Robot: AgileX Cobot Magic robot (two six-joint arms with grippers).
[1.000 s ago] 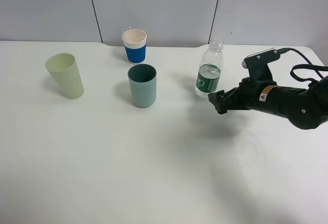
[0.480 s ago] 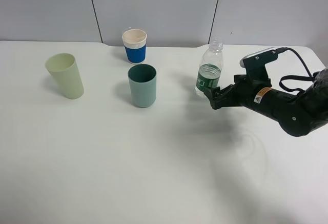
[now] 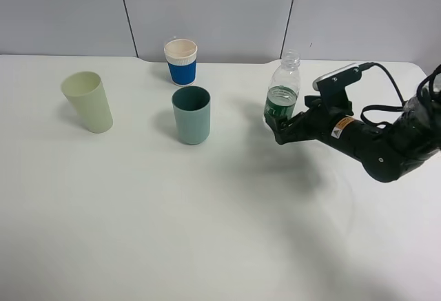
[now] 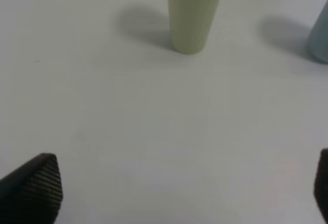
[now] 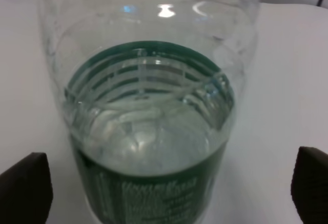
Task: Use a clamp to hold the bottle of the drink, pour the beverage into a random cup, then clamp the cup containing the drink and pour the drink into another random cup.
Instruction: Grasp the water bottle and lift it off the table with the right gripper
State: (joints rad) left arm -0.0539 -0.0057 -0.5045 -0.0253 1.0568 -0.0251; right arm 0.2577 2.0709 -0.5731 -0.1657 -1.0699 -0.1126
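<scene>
Right claw (image 3: 281, 129), jaws spread wide, straddles the lower part of the upright bottle (image 3: 283, 91), which stands ungripped between its fingertips with water (image 5: 148, 131) up to the label. On the bottle's far side stands the teal tumbler (image 3: 191, 115), and farther still the pale green cup (image 3: 87, 101).

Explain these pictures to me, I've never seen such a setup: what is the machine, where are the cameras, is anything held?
This is a robot with two arms. One picture looks down from a high camera; the other two come from a camera on each wrist. On the white table stand a water bottle, a teal cup, a pale green cup and a blue-and-cream cup. The right arm's fingers stand open on either side of the bottle, not gripping it. The left arm's fingers are open too. Nothing is held.
</scene>
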